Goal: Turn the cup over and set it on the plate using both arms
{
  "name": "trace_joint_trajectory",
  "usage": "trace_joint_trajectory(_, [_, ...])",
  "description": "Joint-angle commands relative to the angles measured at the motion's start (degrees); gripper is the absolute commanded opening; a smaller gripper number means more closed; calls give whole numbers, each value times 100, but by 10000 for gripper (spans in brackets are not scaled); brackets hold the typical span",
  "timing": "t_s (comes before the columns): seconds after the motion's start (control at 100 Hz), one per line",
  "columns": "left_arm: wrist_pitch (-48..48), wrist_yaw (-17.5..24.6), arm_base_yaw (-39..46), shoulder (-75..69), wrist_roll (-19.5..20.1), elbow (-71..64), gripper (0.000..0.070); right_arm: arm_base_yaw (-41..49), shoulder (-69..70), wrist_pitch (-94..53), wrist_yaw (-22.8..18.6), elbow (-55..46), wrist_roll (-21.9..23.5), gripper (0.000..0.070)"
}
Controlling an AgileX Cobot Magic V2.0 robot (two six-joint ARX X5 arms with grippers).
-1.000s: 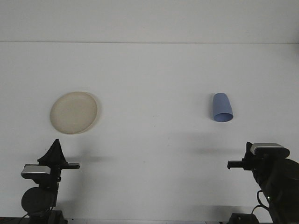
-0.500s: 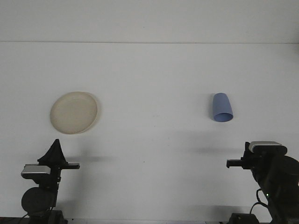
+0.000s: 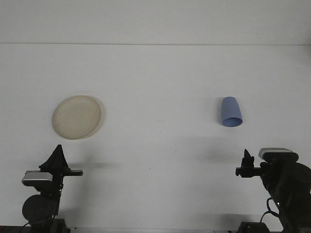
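We see one white table (image 3: 160, 73); on it lie one blue cup (image 3: 231, 112) and one cream plate (image 3: 77, 116); the cup rests on its side, mouth toward us, well to the right of the plate; two grippers sit nearer us than the plate, the left gripper (image 3: 57, 160) just below it, the right gripper (image 3: 247, 164) below the cup; we cannot tell either gripper's opening.

A blue cup (image 3: 231, 112) lay on its side on the white counter (image 3: 160, 77), its open mouth toward the camera. A cream plate (image 3: 77, 116) sat well apart to the left. The left end effector (image 3: 58, 158) and right end effector (image 3: 247, 163) hung low near the front edge.
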Motion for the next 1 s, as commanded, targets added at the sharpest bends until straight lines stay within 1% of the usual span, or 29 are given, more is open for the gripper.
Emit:
trace_joint_trajectory(0.0, [83,7,-2,-7,11,-116,11,-4,85,76,-13,90,33,480])
trace_joint_trajectory(0.22, [85,7,-2,-7,11,-116,11,2,723,282,-70,85,33,480])
trace_joint_trajectory(0.41, [85,7,-2,-7,11,-116,11,2,1408,1093,-168,15,33,480])
trace_joint_trajectory(0.58, [85,7,-2,-7,11,-116,11,0,1768,2179,-160,-435,33,480])
trace_joint_trajectory(0.73, [83,7,-2,-7,11,-116,11,0,1963,2828,-160,-892,39,479])
trace_joint_trajectory(0.79, [85,7,-2,-7,11,-116,11,0,2070,3075,-157,-1023,122,479])
trace_joint_trajectory(0.86, [85,7,-2,-7,11,-116,11,-7,2192,3394,-103,-1137,125,478])
trace_joint_trajectory(0.99, [85,7,-2,-7,11,-116,11,-4,2476,4105,118,-1392,120,478])
